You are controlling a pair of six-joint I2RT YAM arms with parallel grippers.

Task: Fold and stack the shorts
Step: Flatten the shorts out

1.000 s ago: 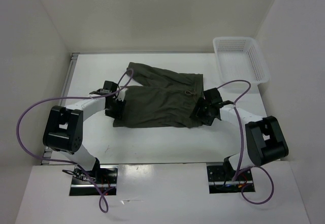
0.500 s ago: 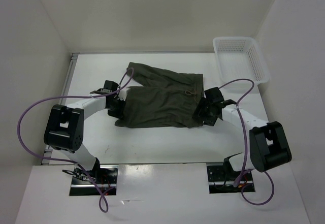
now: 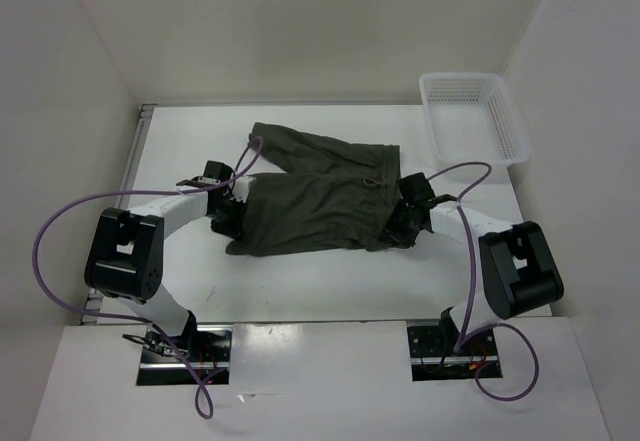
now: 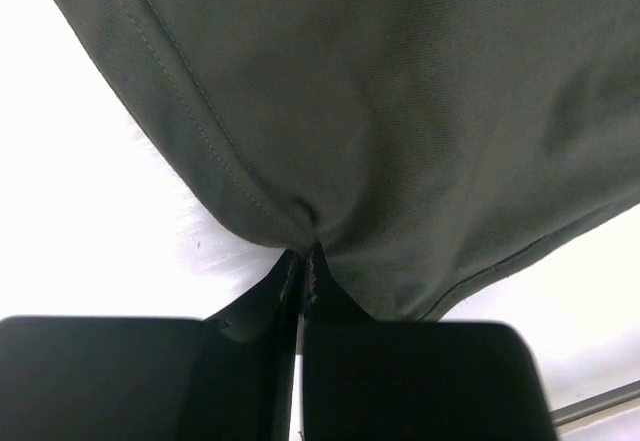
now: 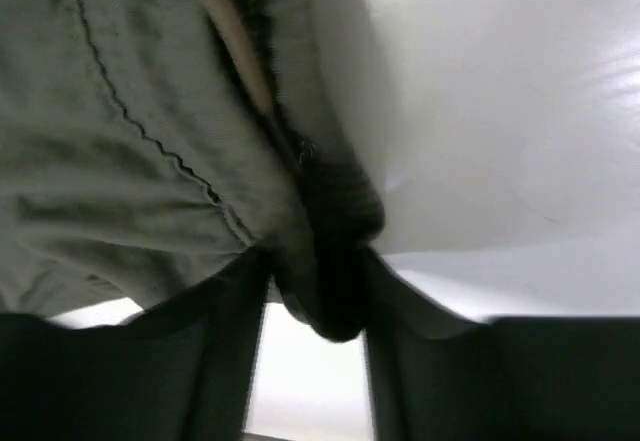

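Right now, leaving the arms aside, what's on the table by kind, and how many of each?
olive-green shorts: 1
white mesh basket: 1
Total: 2

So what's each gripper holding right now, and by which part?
Both hold the shorts: the left gripper pinches a leg hem, the right gripper clamps the bunched waistband edge.
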